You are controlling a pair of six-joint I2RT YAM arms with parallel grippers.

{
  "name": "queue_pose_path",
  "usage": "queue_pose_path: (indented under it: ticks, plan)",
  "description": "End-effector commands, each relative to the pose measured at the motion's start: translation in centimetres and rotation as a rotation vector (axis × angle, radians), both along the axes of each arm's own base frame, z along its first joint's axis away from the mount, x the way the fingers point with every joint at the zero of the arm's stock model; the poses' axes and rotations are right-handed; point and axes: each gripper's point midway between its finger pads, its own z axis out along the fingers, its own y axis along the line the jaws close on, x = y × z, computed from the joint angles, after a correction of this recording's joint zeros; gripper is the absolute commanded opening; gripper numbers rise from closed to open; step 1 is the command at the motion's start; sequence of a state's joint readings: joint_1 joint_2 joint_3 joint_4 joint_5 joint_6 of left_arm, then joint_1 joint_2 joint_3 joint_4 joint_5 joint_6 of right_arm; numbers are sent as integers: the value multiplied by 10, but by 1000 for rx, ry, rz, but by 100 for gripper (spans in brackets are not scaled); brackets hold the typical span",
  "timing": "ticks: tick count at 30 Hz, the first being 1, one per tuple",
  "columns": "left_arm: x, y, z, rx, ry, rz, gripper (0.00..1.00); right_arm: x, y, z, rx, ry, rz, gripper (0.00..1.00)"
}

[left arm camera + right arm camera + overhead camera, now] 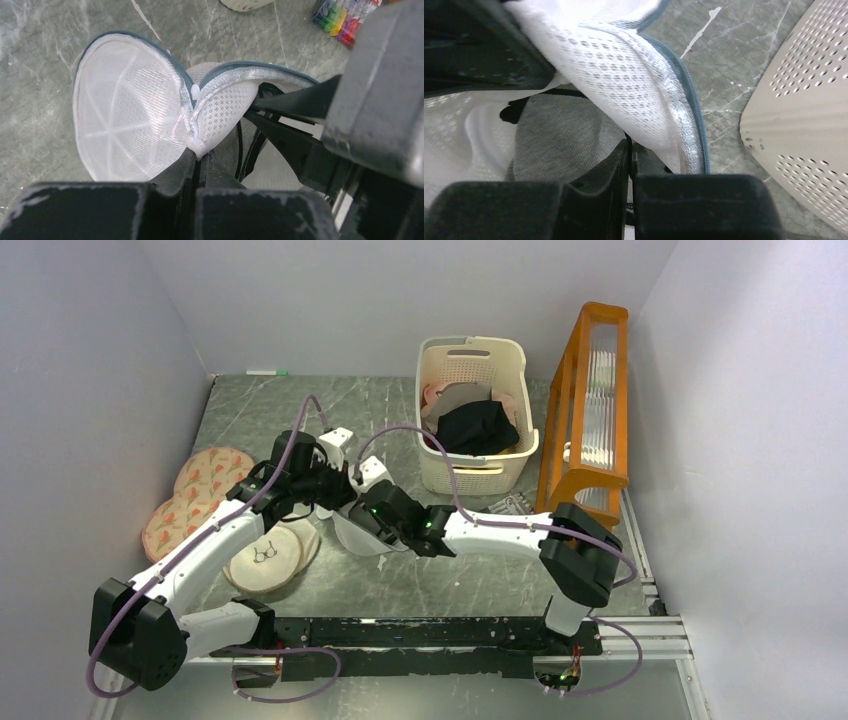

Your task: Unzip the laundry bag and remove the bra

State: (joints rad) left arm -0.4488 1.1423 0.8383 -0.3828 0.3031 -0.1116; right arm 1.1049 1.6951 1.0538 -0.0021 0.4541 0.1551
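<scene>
Left gripper — tight on laundry bag (125, 125)

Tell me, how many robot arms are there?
2. The left arm stretches in from the lower left, the right arm from the lower right; both meet at the white mesh bag.

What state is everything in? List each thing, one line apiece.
laundry bag: unzipped, lid flipped open.
bra: inside the bag, only partly visible.
left gripper: shut on the bag's rim seam.
right gripper: shut, reaching into the open bag; what it pinches is unclear.
basket: upright, clothes inside.
</scene>
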Motion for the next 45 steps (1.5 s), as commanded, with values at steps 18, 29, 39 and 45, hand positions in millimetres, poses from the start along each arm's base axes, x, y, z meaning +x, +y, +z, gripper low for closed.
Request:
queue_pose_path:
  ticks: [18,29,39,45]
  plan:
    - [6,-7,-1,1,-5,-26,7,-33,-13,181,587,-154,57,0]
    - [5,-7,-3,4,2,-26,7,-67,-56,297,944,-310,147,0]
    - [3,-10,-3,-6,10,-44,7,-70,-79,340,1037,-414,129,0]
    - [1,-12,-10,-1,40,-56,7,-60,-59,337,991,-401,128,0]
